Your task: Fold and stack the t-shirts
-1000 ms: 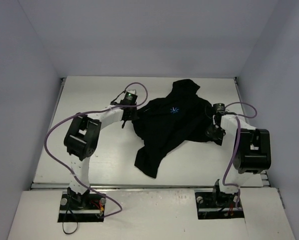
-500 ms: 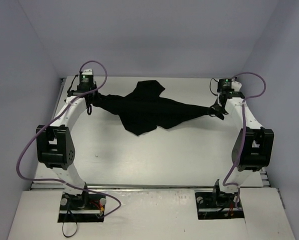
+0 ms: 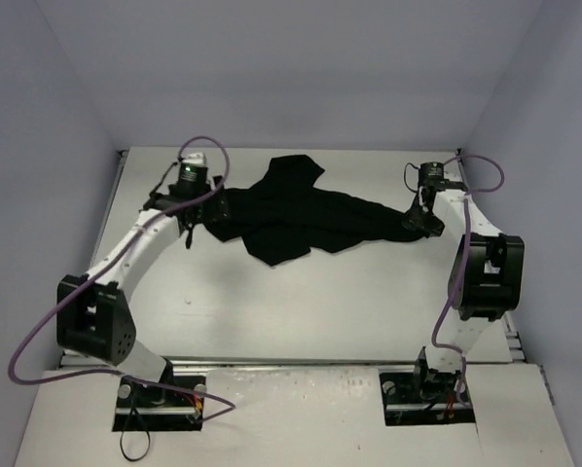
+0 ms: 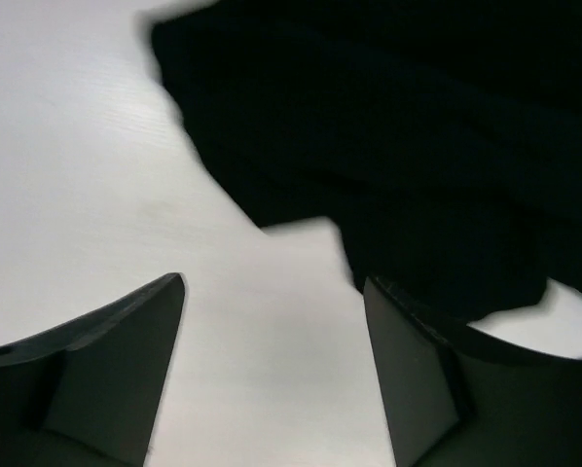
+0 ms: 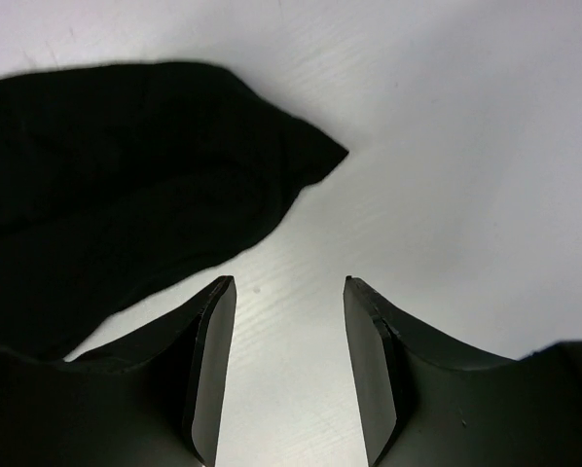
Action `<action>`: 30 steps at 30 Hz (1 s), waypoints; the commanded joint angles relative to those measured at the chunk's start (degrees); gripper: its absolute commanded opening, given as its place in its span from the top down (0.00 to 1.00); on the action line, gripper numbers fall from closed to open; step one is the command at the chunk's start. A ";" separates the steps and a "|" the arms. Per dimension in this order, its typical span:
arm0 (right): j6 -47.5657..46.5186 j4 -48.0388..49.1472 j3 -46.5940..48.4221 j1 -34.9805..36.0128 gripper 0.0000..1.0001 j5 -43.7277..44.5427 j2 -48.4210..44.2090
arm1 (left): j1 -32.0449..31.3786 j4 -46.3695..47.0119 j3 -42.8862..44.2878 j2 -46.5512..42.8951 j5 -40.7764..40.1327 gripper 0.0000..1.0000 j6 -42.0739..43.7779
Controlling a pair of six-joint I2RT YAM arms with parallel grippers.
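Black t-shirt [image 3: 291, 209] lying unfolded, crumpled, stretched out left to right.

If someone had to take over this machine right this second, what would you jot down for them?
Left gripper: open, empty, at the black t-shirt's left end.
Right gripper: open, empty, at its right end.
T-shirt: the only one in view, lying stretched sideways across the far part of the table, rumpled.
Done: no fold yet.
Left: flatten it, fold it, stack it.

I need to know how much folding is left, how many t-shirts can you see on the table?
1. The black t-shirt lies unfolded across the far half of the table. Another could be hidden under it.
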 commanded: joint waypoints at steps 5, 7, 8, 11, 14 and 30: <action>0.46 -0.57 -6.03 1.35 0.54 -0.89 -11.99 | -15.23 7.81 -12.32 -1.20 -1.70 0.55 -18.31; 0.55 -0.52 -6.92 1.48 0.54 -1.47 -12.99 | -16.46 8.89 -10.60 2.00 -2.47 0.55 -17.71; 0.58 -0.45 -7.26 1.56 0.54 -2.00 -13.67 | -16.58 9.41 -10.03 3.40 -2.73 0.55 -17.75; 0.72 -0.39 -8.16 1.85 0.54 -2.97 -15.12 | -16.64 11.13 -8.86 6.34 -3.90 0.54 -17.64; 0.74 -0.43 -9.06 2.83 0.54 -3.32 -16.15 | -16.64 12.03 -7.37 9.77 -3.97 0.53 -17.36; 0.39 -0.45 -12.09 5.39 0.54 -2.88 -21.44 | -16.93 -1.24 5.08 14.63 -9.70 1.00 -11.36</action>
